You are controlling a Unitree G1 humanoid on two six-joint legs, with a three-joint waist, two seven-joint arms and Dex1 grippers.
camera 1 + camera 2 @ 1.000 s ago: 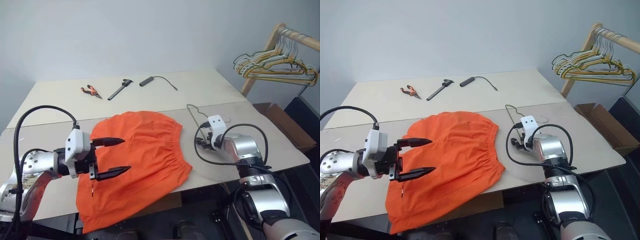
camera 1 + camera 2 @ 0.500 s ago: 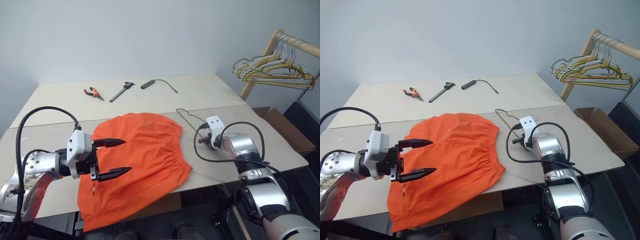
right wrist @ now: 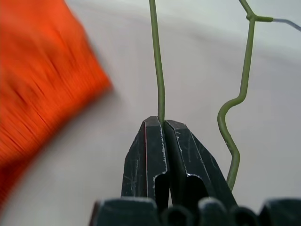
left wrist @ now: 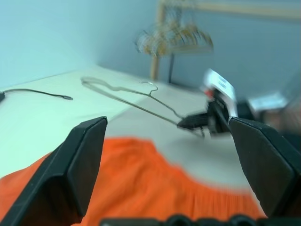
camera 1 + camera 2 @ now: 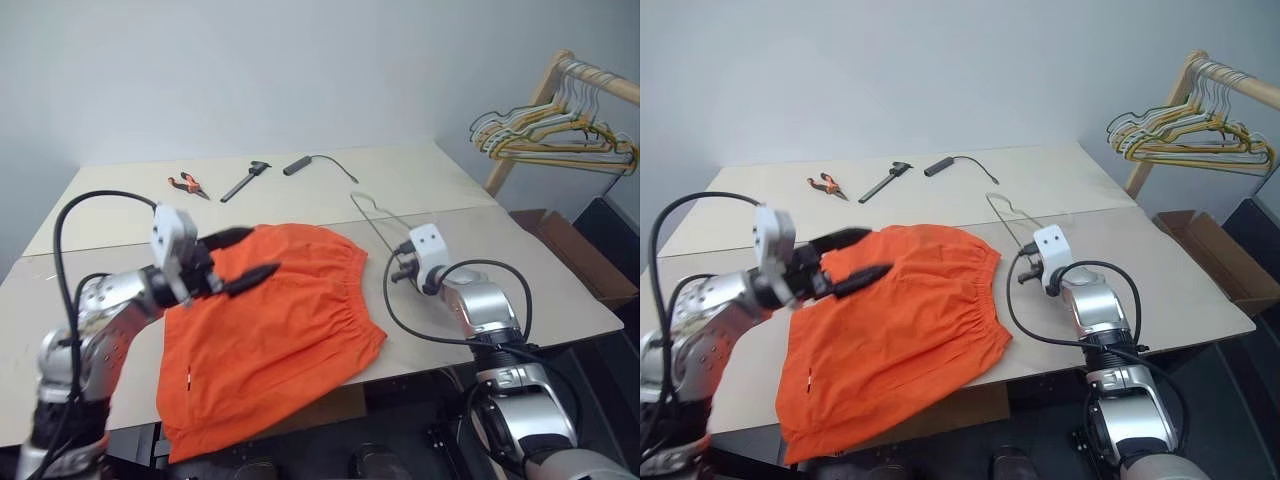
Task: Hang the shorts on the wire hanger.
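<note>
The right claw (image 3: 161, 123) pinches the wire hanger (image 5: 375, 220), lifted off the table (image 5: 520, 270), but the shorts (image 5: 280, 320) lie flat under the wide-open left claw (image 5: 245, 255), not hung yet.

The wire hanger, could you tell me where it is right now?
The wire hanger is pinched in the right gripper, lifted off the table just right of the shorts.

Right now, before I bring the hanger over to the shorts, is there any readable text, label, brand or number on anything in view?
None can be read.
The shorts: plain orange, no label showing.
The wire hanger: bare wire, no markings.
The pliers and the other tools at the far side of the table: too small to tell.
</note>
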